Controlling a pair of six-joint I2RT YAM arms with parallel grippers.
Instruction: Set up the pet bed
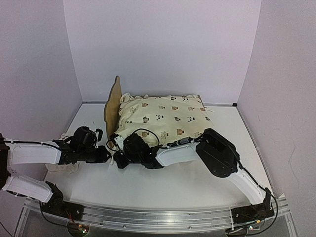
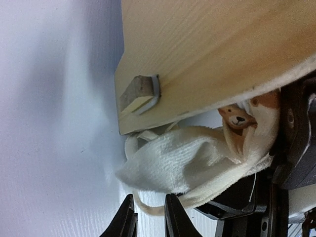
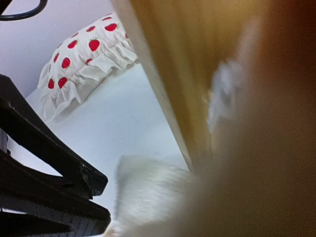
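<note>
Start at the far left: find the red-spotted pillow (image 3: 84, 54) lying on the worktop (image 1: 173, 182) beneath the left arm, apart from the bed. Next, look at the left fingers (image 2: 129, 219): set a little apart, with the cream hem of the cushion (image 1: 168, 116) crossing the gap; cannot say whether pinched or merely draped. Just right of them, meet the right fingers (image 1: 120, 161), closed tight at the same near corner, with nothing clearly caught. Beyond, see the pet bed (image 1: 112, 106) mid-worktop, headboard leftward, cushion piled over it. Judging by this, probably seating the cushion's corner. To do it well: ease the ruffle inside the low rail, press downward rather than sideways, keep the frame from sliding, and avoid trapping cloth under the leg (image 2: 138, 94).
</note>
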